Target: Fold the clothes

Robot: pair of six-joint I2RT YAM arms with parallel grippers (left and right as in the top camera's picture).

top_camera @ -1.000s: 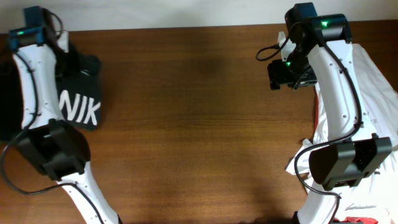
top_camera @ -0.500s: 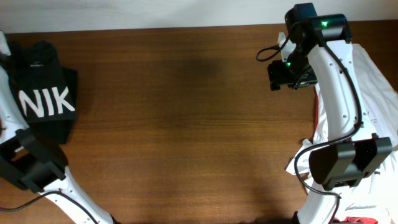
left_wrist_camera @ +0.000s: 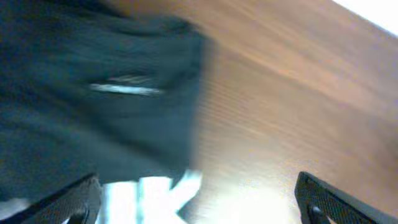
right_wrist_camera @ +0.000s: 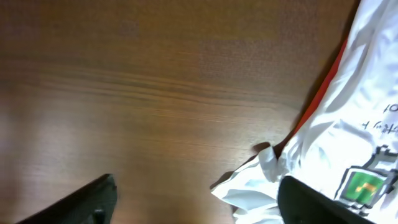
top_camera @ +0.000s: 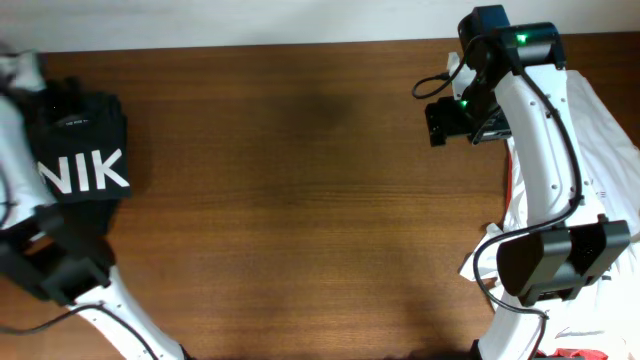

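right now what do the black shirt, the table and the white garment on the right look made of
Black T-shirt: soft thin knit, likely cotton, matte; it lies limp, with printed white letters.
Table: wood or wood-look laminate, brown grain, slight sheen.
White garment: thin cloth, rumpled, printed; fibre unclear.

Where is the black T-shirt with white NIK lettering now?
Overhead, the black T-shirt lies at the wooden table's far left edge, beside the left arm, opposite the white clothes.

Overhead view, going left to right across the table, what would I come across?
From the left: black T-shirt → bare wooden table → right tool → pile of white clothes.
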